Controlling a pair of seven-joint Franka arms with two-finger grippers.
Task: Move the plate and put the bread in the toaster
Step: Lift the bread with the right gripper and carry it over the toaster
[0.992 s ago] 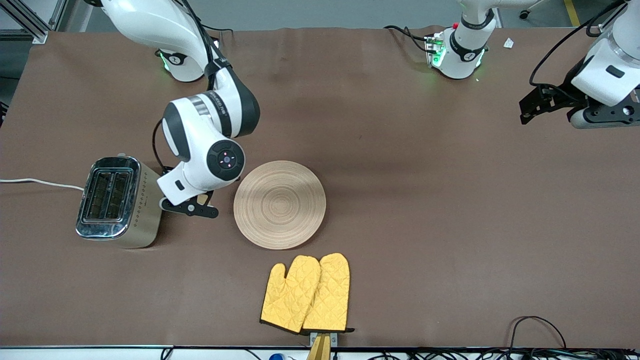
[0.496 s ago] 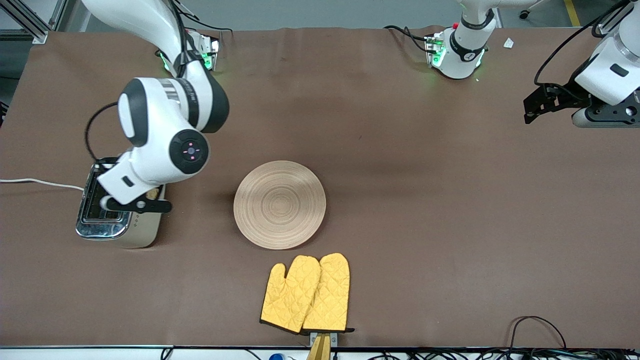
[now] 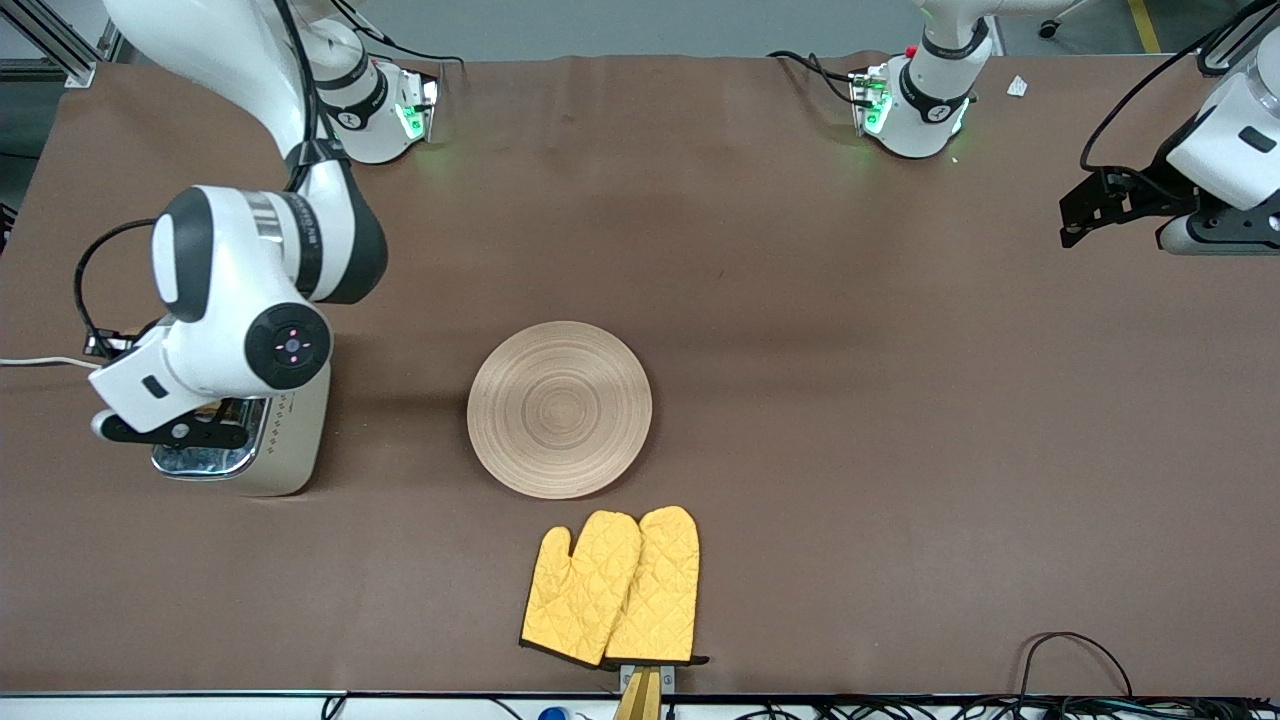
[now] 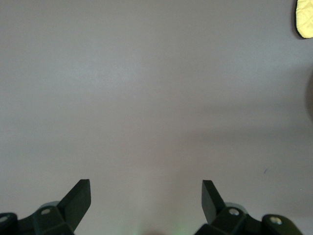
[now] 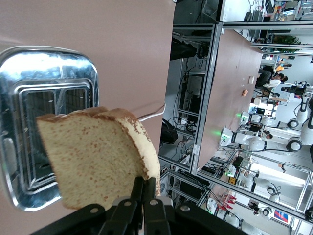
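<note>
My right gripper (image 3: 180, 432) hangs over the cream toaster (image 3: 292, 450) at the right arm's end of the table. In the right wrist view my right gripper (image 5: 145, 180) is shut on one edge of the brown speckled bread (image 5: 93, 159). The slice is in the air above the toaster's chrome top (image 5: 54, 63), with both slots showing under it. The arm hides the bread in the front view. The round wooden plate (image 3: 559, 408) lies bare mid-table. My left gripper (image 3: 1075, 215) waits open over the left arm's end, and the left wrist view shows only bare table between my left gripper (image 4: 145, 192) and its fingers.
A pair of yellow oven mitts (image 3: 612, 588) lies nearer the front camera than the plate; a corner of a mitt (image 4: 304, 17) shows in the left wrist view. The toaster's white cord (image 3: 40, 362) runs off the table's end.
My right arm has carried the bread from beside the plate to over the toaster. The left gripper has drifted slightly toward its end of the table. The plate has not moved.
</note>
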